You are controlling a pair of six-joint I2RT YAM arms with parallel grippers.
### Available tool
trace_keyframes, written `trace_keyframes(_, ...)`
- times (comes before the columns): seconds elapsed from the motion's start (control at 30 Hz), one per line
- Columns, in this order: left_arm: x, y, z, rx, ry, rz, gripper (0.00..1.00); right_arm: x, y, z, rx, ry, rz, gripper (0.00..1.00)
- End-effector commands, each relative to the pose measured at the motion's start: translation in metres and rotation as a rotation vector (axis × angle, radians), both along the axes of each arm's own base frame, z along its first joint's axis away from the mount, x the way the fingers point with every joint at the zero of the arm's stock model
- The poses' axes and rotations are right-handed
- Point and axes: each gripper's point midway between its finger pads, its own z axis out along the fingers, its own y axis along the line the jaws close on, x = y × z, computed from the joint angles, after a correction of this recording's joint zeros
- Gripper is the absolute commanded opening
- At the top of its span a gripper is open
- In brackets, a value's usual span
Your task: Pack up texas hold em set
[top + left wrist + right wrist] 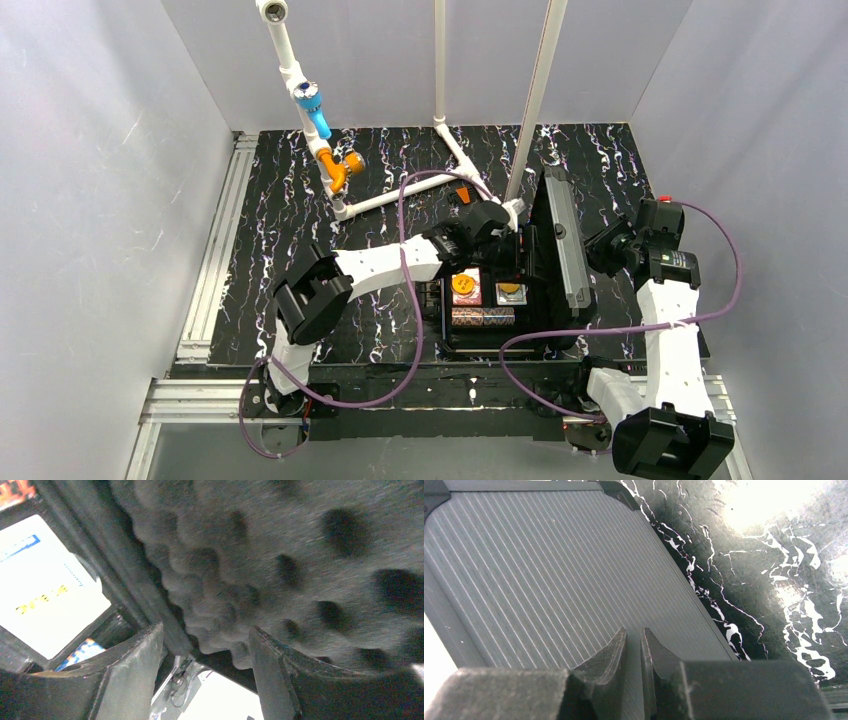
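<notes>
Yellow print on white label (50, 590), left of left pincer (205, 635): blurred, unreadable. Left pincer spread, lid foam (300, 555) just ahead. Right pincer (634, 635) pressed together, empty, close at ribbed lid (549, 570) back. Case (480, 335) open below left pincer, decks (465, 288) and chips (483, 318) inside.

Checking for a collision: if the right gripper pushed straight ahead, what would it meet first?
Probably the ribbed outer face of the case lid, directly ahead of the shut right gripper; how close is unclear.
</notes>
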Motion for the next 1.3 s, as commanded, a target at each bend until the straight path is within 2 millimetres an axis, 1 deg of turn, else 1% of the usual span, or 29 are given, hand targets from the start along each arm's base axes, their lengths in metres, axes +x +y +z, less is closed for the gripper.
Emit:
trace_keyframes(0.0,-0.004,0.018,0.033,-0.041,-0.06,0.011,0.63,-0.001,0.012,0.003,0.04,-0.029,0.04,0.24)
trace_keyframes(0.4,-0.003,0.052,0.021,-0.068,-0.053,0.071,0.66,-0.001,0.027,-0.001,0.084,-0.055,0.09,0.23)
trace_keyframes(0.63,0.0,0.069,0.027,-0.083,-0.064,0.099,0.66,0.0,0.035,-0.003,0.102,-0.068,0.105,0.23)
trace_keyframes(0.77,-0.002,0.073,0.03,-0.096,-0.067,0.105,0.66,-0.001,0.04,-0.004,0.11,-0.069,0.119,0.23)
trace_keyframes(0.87,-0.004,0.077,0.029,-0.095,-0.069,0.108,0.66,-0.003,0.042,-0.006,0.108,-0.068,0.123,0.23)
trace_keyframes(1.0,-0.006,0.082,0.022,-0.083,-0.06,0.115,0.66,-0.005,0.043,-0.008,0.108,-0.066,0.129,0.23)
trace_keyframes(1.13,-0.009,0.086,0.021,-0.082,-0.061,0.117,0.66,-0.005,0.044,-0.008,0.109,-0.068,0.13,0.23)
trace_keyframes(1.27,-0.011,0.103,0.011,-0.056,-0.06,0.147,0.66,-0.006,0.044,-0.006,0.103,-0.069,0.133,0.23)
